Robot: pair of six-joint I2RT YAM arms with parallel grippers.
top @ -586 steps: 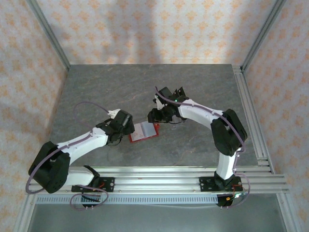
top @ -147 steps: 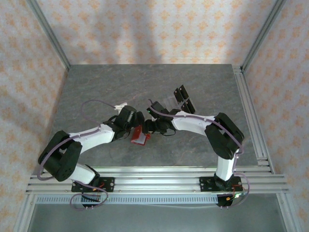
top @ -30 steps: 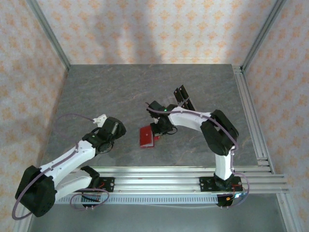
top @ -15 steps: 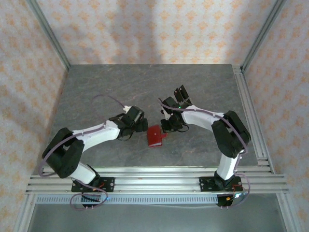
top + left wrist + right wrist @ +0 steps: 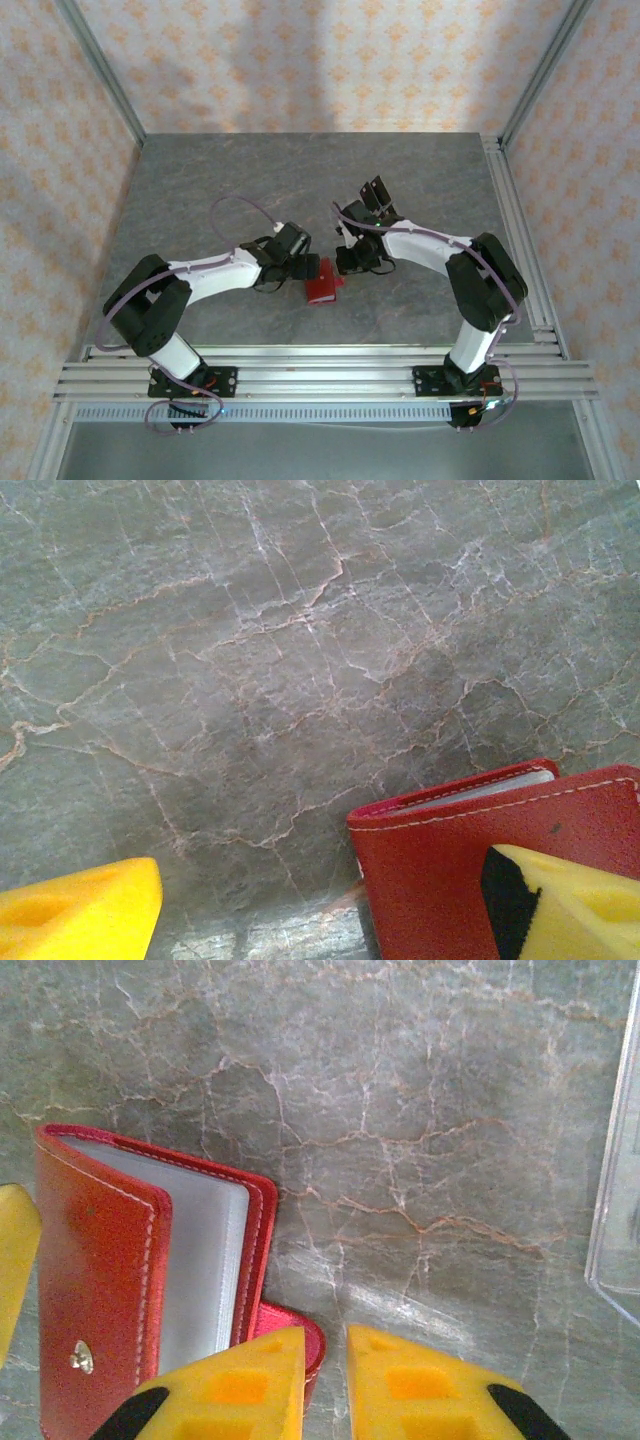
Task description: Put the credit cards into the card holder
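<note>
Top external view, listed front to back.

1. Metal rails (image 5: 330, 365): near edge, carrying both arm bases.
2. Red wallet (image 5: 322, 288): lies on the grey marbled desk (image 5: 250, 180), about mid-width, between the two arms.
3. Left end effector (image 5: 303, 268): at the wallet's left side.
4. Right end effector (image 5: 347, 264): just beside the wallet's far right corner.
5. Dark cards (image 5: 380, 198): on the desk beyond the right end effector, apart from the wallet and outside it.

Left wrist view: the yellow fingers (image 5: 85, 915) are spread wide. One is over bare desk and the other is over the wallet's red cover. Whether that one touches the cover cannot be told. A pale leaf shows at the wallet's far edge.

Right wrist view: the yellow fingers (image 5: 225, 1385) are nearly together, with a thin slit of desk between them and nothing visibly pinched. The wallet stands partly open, with pale grey leaves between stitched red covers and a metal stud on the near cover. Its red tab runs under one finger. A clear plastic edge (image 5: 615, 1160) lies far right; what it is cannot be told.
</note>
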